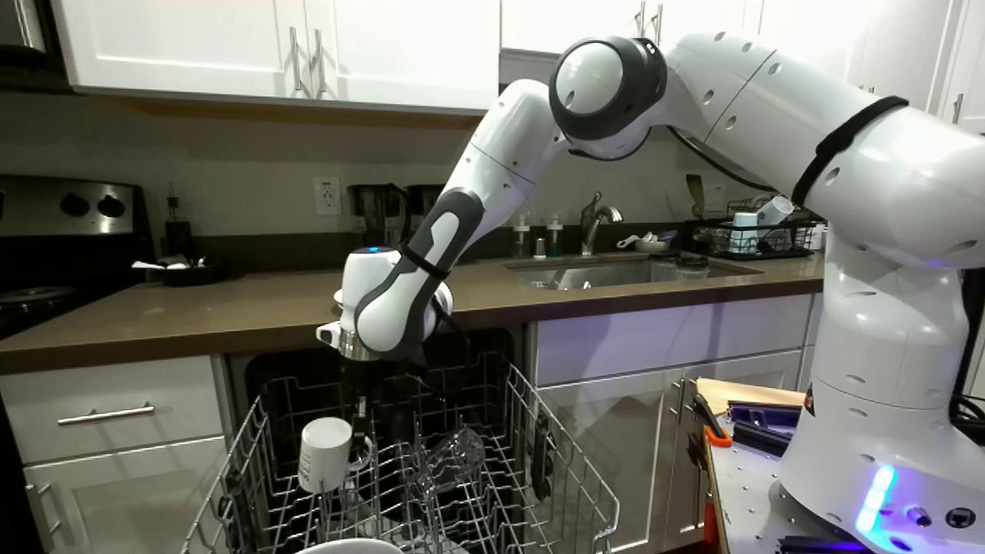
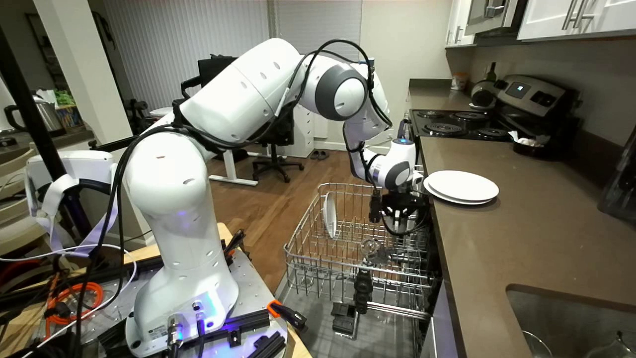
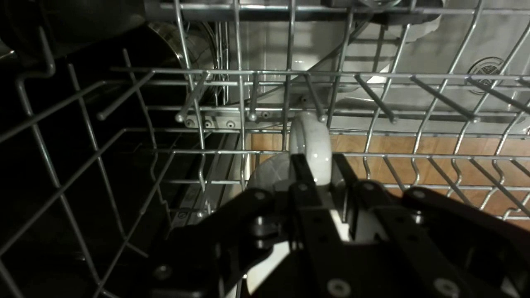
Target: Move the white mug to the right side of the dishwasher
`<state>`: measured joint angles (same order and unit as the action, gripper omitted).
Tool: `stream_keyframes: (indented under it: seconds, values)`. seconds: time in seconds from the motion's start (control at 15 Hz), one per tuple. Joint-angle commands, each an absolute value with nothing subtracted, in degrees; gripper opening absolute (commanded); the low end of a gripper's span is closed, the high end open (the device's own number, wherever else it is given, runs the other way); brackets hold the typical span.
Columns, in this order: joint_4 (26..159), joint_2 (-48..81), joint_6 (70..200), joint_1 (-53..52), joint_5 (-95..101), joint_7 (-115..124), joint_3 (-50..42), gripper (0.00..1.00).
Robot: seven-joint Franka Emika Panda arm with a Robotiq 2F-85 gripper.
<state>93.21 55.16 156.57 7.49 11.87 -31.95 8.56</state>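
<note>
gripper tight on white mug's handle, among dishwasher rack tines

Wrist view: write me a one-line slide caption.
End effector gripping the white mug by its handle, the dishwasher's wire rack spread across the view.

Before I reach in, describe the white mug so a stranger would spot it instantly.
From under the brown countertop juts a dishwasher rack. Within it, the gripper holds the white mug by its loop handle. Unlike the clear glass nearby, it is opaque white with dark print.
</note>
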Motion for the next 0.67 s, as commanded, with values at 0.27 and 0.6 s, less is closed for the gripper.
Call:
stream_keyframes:
  seconds: [0.27, 0.6]
  values:
    - [94.5, 53.5, 155.9, 8.2, 11.3, -32.4, 9.8, 0.04]
    - [92.9, 55.2, 155.6, 8.4, 10.9, -32.4, 10.1, 0.04]
